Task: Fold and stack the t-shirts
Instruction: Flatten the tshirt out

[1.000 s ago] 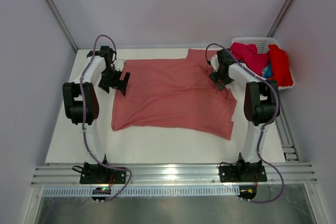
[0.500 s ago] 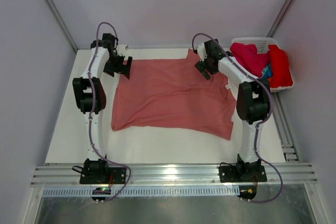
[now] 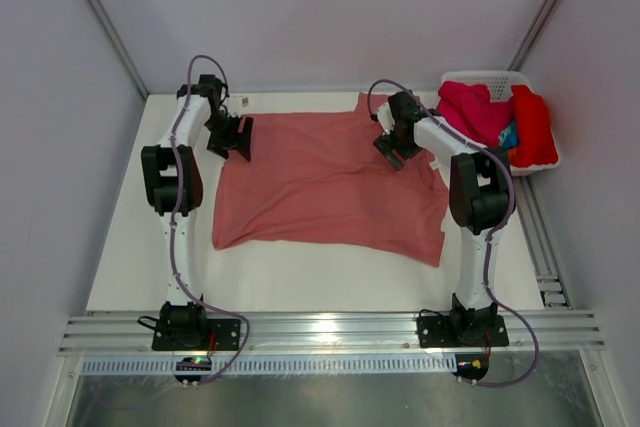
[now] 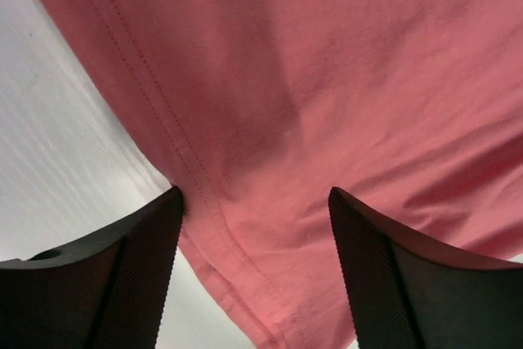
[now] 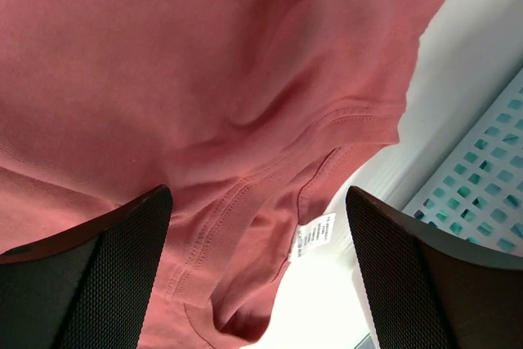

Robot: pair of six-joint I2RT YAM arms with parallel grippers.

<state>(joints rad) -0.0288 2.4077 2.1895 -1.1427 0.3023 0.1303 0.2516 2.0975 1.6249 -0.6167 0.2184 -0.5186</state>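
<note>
Salmon t-shirt [image 3: 330,182] spread flat on white bench [image 3: 140,257]. Left claw [image 3: 237,137] over stitched hem at far-left edge, jaws apart, nothing pinched. Right claw [image 3: 392,150] over collar and label [image 5: 313,236], jaws wide, released. Magenta, red and blue t-shirts [image 3: 480,112] heaped in white basket [image 3: 478,75], far-right corner.

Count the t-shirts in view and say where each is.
4. The salmon t-shirt lies spread on the table; the magenta t-shirt, red t-shirt and a sliver of blue t-shirt sit heaped in the white basket, far right. Others may be buried there.
</note>
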